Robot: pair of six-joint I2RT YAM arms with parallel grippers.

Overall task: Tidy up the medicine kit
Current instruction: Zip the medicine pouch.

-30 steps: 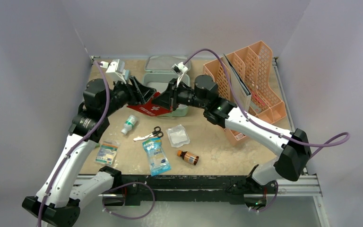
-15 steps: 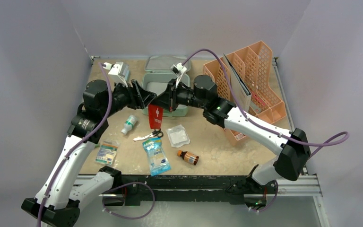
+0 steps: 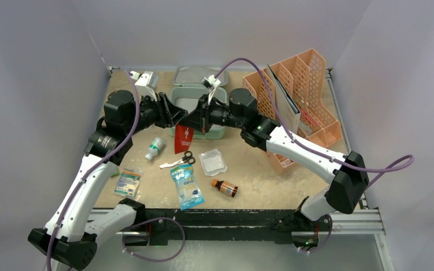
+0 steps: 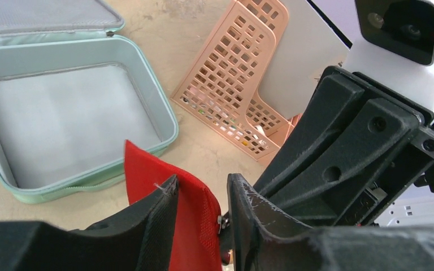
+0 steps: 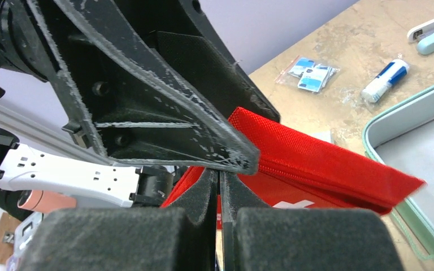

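The medicine kit (image 3: 187,105) sits near the back of the worktop (image 3: 254,169), about in the middle. It is a mint-green box and it is open. Nothing shows on the bit of its floor you can see. Its lid (image 3: 195,76) lies flat just behind it, touching the box at the back edge.

The two arms meet over the front edge of the box. The right jaws are squeezed all the way shut. They hold the top of a flat red pouch (image 3: 183,139). The pouch hangs down in front of the box, above the worktop, with a white cross on it.

The left jaws are about a third open. The top corner of the red pouch is between them. The pouch leans on one finger (image 4: 152,217), and a thin gap shows next to the other finger.

A peach rack (image 3: 302,90) stands to the right of the box.

Other things lie on the worktop in front: a little white bottle (image 3: 154,148), a pair of scissors (image 3: 181,160), a clear white pack (image 3: 212,162), a blue pack (image 3: 187,187), a small brown bottle (image 3: 225,188) and a little packet (image 3: 127,182) far to the left.
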